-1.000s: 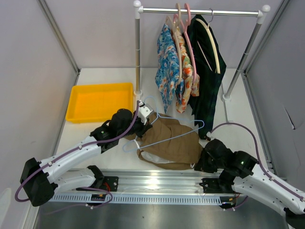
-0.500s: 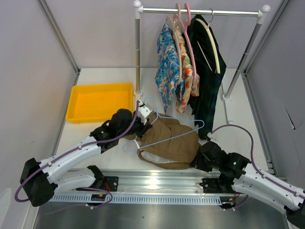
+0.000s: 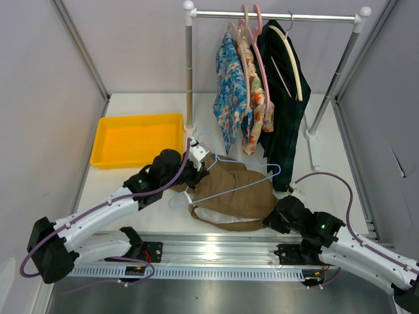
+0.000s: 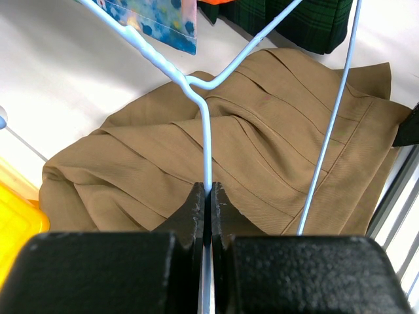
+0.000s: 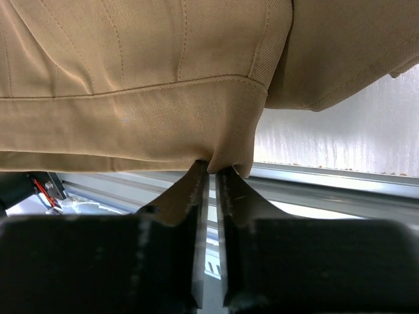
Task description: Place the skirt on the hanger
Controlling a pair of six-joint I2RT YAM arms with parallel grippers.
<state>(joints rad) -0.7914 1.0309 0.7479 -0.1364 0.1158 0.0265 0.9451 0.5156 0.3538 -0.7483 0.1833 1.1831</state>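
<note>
White bench [image 3: 131, 104] carries all of it. The skirt [image 3: 232, 196] lies there in a tan heap between my two hands. Over it runs the hanger [image 4: 205, 140], thin pale-blue wire, with one shoulder reaching straight out from my left hand [image 4: 209, 190]. Whether the wire touches the cloth I cannot tell.

My left hand is clamped tight on the wire just short of the twist. I judge that hold is there to keep the frame steady, so the cloth can be worked onto it instead of chasing a loose hanger about.

My right hand [image 5: 211, 171] sits at the skirt's near corner, by the metal rail [image 3: 216, 245]. Its fingers are almost together, with a fold of hem nipped at their tips. It is a thin bite and could slip. I reckon the next job is to lift that edge and feed it over the wire, since the skirt is not yet on.

Beyond my left hand stands the clothes rack [image 3: 275, 15], with floral garments [image 3: 229, 98] and a dark plaid garment [image 3: 285, 124]. Well off to that hand's left rests the yellow tray [image 3: 134, 140].
</note>
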